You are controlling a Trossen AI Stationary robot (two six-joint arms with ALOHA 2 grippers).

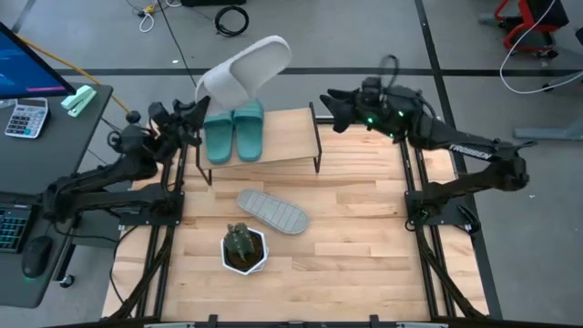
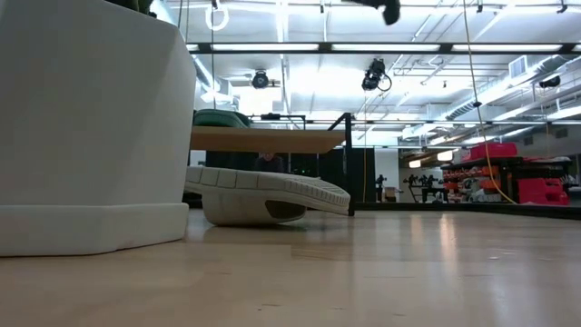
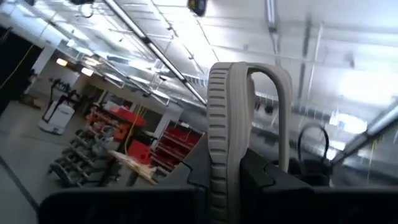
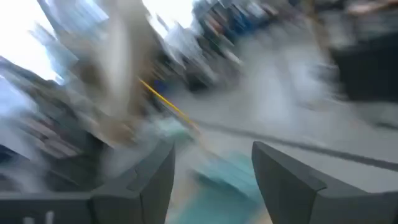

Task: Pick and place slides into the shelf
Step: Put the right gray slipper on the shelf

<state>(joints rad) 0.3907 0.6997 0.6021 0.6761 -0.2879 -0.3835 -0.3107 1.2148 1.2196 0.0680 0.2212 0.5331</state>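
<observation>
i'm holding one light grey slide (image 1: 244,71) up in the left gripper (image 1: 194,117), jaws nearly closed, pinching its toe end, above the shelf's (image 1: 287,137) left end near the tabletop's far edge. its long axis is running from the gripper up and away toward the far right, heel end out past the far edge, sole side tipped up. in the left wrist view the ribbed edge (image 3: 225,149) is standing upright between my fingers.

two teal slides (image 1: 234,133) are sitting side by side on the left part of the shelf board, long axes running near-to-far. the second grey slide (image 1: 273,211) is lying sole up mid-tabletop, long axis slanted from far left to near right, just beyond the potted plant (image 1: 244,246).

the right gripper (image 1: 333,107) is hovering at the shelf's right end, jaws part open, nothing in them.

risks as i'm judging them: the grip is only on one end, so the soft slide could swing or slip out; lowering it here could land it on the teal pair; both grippers are crowding the shelf and could clash or nudge it.
</observation>
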